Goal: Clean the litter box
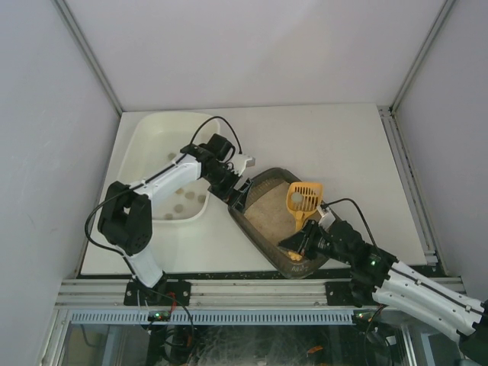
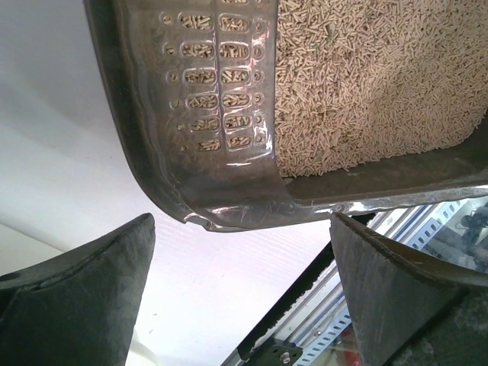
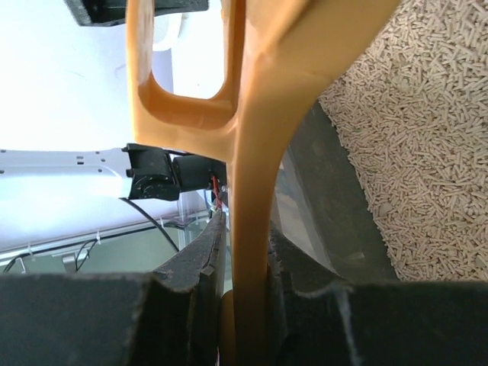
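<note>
Lying with long axis far-left to near-right, litter box [image 1: 267,219], left pincer [image 1: 237,192] spread, right pincer [image 1: 306,237] pinching scoop [image 1: 303,197]

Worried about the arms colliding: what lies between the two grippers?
In the top view, only the litter box, litter inside, separates the left gripper from the right gripper, shut on the yellow scoop.

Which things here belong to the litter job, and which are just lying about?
Job:
litter box with pellet litter
yellow scoop, clamped in the right tool
left tool, open at the box's rim
white tub holding grey lumps, probably the dump bin

Lying about:
only the rig's aluminium rail
</note>
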`<state>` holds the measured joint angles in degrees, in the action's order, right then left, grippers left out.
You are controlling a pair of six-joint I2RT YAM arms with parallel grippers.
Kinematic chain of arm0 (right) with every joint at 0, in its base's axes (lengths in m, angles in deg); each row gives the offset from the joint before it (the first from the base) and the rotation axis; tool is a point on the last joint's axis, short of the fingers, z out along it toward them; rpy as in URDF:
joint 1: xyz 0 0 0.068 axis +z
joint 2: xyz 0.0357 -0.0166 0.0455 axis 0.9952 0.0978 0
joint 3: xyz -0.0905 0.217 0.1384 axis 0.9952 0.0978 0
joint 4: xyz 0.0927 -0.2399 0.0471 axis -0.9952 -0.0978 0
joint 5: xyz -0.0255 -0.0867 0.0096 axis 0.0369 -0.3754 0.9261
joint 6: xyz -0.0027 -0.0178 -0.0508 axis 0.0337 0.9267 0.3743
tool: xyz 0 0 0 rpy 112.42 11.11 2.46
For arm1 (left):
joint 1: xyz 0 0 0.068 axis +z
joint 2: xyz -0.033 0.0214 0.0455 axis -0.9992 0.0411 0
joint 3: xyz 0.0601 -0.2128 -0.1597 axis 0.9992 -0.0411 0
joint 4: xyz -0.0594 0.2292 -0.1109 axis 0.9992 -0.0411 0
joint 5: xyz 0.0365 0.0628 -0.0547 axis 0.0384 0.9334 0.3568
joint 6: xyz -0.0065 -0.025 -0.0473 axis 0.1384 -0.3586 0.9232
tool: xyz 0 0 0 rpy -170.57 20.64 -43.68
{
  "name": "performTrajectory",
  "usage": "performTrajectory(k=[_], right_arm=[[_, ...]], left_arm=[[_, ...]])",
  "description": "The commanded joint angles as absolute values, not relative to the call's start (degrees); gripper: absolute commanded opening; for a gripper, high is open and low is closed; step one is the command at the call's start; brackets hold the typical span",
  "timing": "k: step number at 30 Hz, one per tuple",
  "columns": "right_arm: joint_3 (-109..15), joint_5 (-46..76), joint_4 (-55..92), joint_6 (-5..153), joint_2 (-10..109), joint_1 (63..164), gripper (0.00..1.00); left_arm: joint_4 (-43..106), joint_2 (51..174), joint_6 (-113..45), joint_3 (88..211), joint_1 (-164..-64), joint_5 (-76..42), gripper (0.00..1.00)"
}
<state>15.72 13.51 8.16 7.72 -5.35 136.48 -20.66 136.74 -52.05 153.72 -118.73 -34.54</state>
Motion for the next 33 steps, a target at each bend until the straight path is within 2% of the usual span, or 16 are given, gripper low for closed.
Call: performTrajectory(k=[1, 4, 8, 15, 19, 25, 33], right_arm=[[12.9, 16.7, 8.8, 10.2, -3.3, 134.8, 0.0], [13.5, 16.6, 9.0, 10.9, -6.9, 132.0, 0.0], [8.1, 16.4, 4.8, 13.7, -1.5, 133.3, 0.0], [7.1, 14.8, 8.3, 12.6, 1.9, 135.8, 0.0], [3.6, 18.3, 12.9, 14.5, 9.9, 135.0, 0.0], [-13.4, 21.3, 11.7, 24.3, 29.3, 134.8, 0.0], [-47.4, 31.2, 1.2, 35.2, 59.2, 134.8, 0.0]], left_arm=[[-20.5, 133.6, -53.7, 154.4, -118.4, -35.6, 1.0], [-21.1, 132.9, -54.5, 155.2, -118.4, -34.8, 1.0], [-25.0, 131.4, -58.0, 158.8, -118.1, -33.8, 1.0], [-31.0, 127.4, -59.8, 167.1, -115.9, -36.5, 1.0], [-32.2, 124.9, -58.3, 170.4, -109.4, -39.7, 1.0], [-33.0, 120.8, -55.5, 173.3, -94.8, -40.5, 1.0], [-30.6, 120.6, -44.5, 171.7, -76.0, -40.9, 1.0]])
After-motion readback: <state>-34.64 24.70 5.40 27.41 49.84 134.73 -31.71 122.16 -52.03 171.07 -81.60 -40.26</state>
